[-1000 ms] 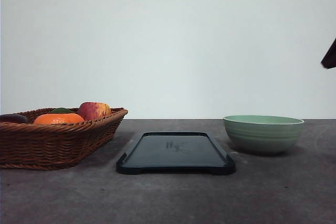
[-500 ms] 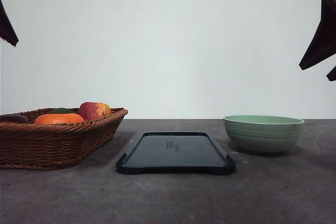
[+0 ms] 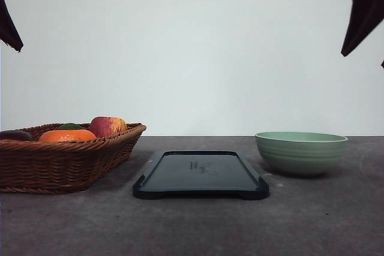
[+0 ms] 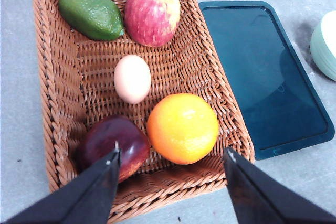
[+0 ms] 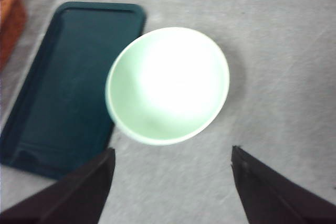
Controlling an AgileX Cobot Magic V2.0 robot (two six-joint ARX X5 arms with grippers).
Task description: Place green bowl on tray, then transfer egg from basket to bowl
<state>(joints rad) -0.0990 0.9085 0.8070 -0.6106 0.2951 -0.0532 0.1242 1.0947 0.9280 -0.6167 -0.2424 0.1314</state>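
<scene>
Egg (image 4: 132, 78) lies in basket (image 4: 51, 103) among fruit; green bowl (image 5: 168, 85) empty; both tools spread apart.

The basket (image 4: 58, 103) is woven from rough brown wicker. A smooth, glazed-looking finish is shown by the green bowl (image 3: 301, 153). The tray (image 3: 201, 175) looks smooth, faintly glossy. The table (image 3: 192, 226) appears matt, mottled grey.

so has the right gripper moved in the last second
Yes. The right gripper has risen in the front view, well above the green bowl, up beside the top right corner.
</scene>
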